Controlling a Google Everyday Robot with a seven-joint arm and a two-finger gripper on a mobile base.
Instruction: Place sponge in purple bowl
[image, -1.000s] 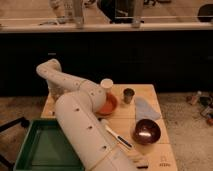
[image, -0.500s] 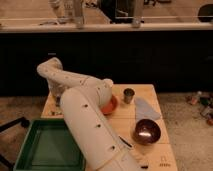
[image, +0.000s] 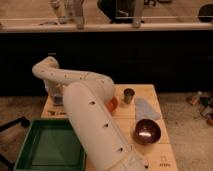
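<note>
Closed tight, the claw is held low at the left edge of the tabletop, left of centre in the frame, below the bend of the white arm. A second ago it was partly spread; now it is pressed together. The arm has also been swung further across the tabletop, so that most of the orange bowl is covered and only a sliver is seen at the arm's right side.

The sponge is not told apart from the claw here. It is judged to be at or between the tips, but a hold cannot be confirmed. The purple bowl is seen at lower right of the frame, well apart from the claw, with the arm between them. A small cup and a pale blue cloth are set above that bowl, and a green bin is seen at lower left.

If the sponge has been taken, the pick is judged done, and a lift and a carry rightward to the purple bowl are called for. If not, a fresh approach is needed.
</note>
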